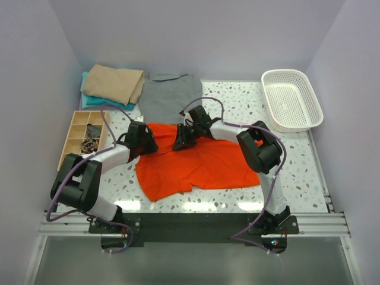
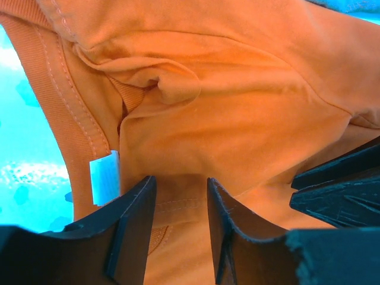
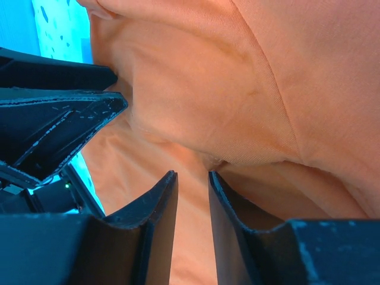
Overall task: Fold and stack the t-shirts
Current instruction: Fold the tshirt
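Note:
A bright orange-red t-shirt [image 1: 196,166] lies spread and crumpled on the speckled table in front of the arms. Both grippers are down at its far edge near the collar. My left gripper [image 1: 148,142] [image 2: 179,184] has its jaws apart, with the shirt's stitched hem [image 2: 178,205] lying in the gap. A white label [image 2: 104,175] shows beside the collar. My right gripper [image 1: 180,142] [image 3: 192,178] stands close by, its jaws narrowly apart over orange cloth [image 3: 237,89]. A grey t-shirt [image 1: 169,98] lies flat behind them. At the back left, a folded tan t-shirt [image 1: 114,83] rests on a teal one [image 1: 89,101].
A white mesh basket [image 1: 314,113] stands at the back right. A wooden compartment tray [image 1: 77,127] with small items sits at the left, beside the left arm. The two grippers are close enough that each shows in the other's wrist view.

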Tool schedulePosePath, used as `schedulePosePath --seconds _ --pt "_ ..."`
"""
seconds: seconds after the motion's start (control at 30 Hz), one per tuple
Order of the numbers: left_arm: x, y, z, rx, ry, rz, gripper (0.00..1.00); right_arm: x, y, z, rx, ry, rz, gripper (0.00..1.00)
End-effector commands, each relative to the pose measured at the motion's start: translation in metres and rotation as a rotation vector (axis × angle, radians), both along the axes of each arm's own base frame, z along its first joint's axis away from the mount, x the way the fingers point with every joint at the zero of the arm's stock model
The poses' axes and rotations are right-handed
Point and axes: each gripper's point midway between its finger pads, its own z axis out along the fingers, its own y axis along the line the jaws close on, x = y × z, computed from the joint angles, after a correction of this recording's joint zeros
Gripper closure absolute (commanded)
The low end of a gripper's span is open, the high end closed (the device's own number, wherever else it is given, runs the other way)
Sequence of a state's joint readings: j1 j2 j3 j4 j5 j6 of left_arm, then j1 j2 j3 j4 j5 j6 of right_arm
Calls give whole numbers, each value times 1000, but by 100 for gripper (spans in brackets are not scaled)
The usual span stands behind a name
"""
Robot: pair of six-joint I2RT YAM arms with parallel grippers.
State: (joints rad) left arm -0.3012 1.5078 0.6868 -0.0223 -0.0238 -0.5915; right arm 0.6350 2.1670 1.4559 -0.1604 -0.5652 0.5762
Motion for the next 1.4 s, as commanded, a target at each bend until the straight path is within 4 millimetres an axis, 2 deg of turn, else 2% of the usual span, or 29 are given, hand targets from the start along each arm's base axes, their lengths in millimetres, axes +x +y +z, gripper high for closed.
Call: schedulePosePath --seconds 0.0,0.13,0.37,0.4,0.47,0.5,0.53,0.63,0.87,0.97,1.1,1.23,1.27,1.33,1.37 --pt "6 6 2 6 -34 28 59 13 11 13 37 -46 0 72" --pt "7 5 1 4 -33 26 74 15 13 10 37 -47 2 87" --pt "9 2 -3 2 -23 15 81 17 11 7 18 -49 4 99" --pt "9 2 -4 4 -18 16 81 16 12 9 19 -54 10 95" --pt "9 3 -4 5 -19 16 70 19 8 14 9 -81 -7 70" --pt "8 4 -4 9 -18 19 59 18 5 13 -4 -83 -11 67" --pt "8 5 -3 9 -22 22 54 18 3 13 -14 -89 -16 64" --pt "7 8 -3 23 -23 37 43 21 -7 5 -81 -97 -36 60" --pt "6 13 -7 45 -14 55 43 23 -13 -11 -138 -89 -54 59" --pt "6 14 -8 48 -16 54 46 25 -17 -18 -170 -89 -62 62" --pt "7 10 -14 38 -5 41 58 26 -17 -26 -188 -84 -64 66" --pt "8 7 -18 31 5 28 67 24 -11 -28 -169 -73 -53 72" --pt "8 7 -19 30 6 25 69 26 -10 -30 -165 -72 -52 79" --pt "9 6 -19 29 5 22 73 24 -6 -30 -153 -69 -44 87" --pt "9 5 -19 26 5 20 78 24 -4 -30 -139 -65 -34 94"
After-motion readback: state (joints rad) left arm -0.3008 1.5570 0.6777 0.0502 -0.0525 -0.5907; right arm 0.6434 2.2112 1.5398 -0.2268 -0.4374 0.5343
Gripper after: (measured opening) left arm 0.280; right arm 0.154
